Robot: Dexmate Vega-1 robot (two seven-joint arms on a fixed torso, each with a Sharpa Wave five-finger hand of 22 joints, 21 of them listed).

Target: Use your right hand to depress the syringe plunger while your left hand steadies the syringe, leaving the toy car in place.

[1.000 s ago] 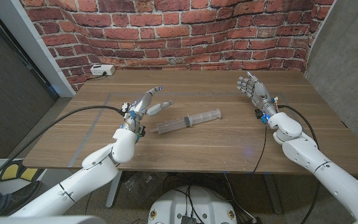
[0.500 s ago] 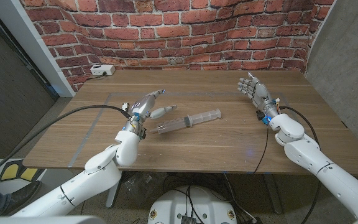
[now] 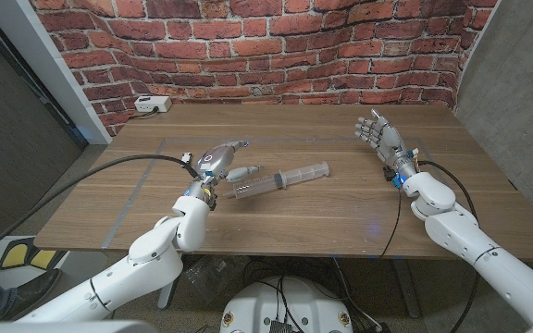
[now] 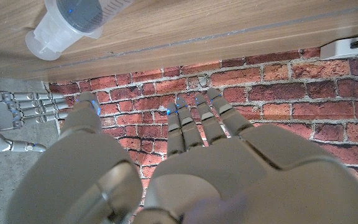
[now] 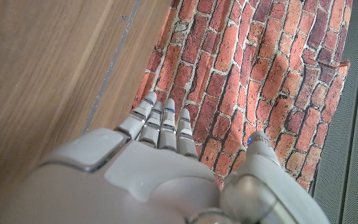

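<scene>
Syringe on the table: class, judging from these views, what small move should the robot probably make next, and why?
Probably lower the left hand onto the syringe barrel to steady it. That hand hovers open beside the syringe's near end, holding nothing, while the right hand waits open, well away from it.

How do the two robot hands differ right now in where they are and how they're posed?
The left robot hand hovers beside the clear plastic syringe, near its nozzle end, fingers reaching toward it. The right robot hand is raised well away from the syringe, near the wooden table edge on the right, fingers spread and pointing up. Both are silver-grey and hold nothing.
</scene>
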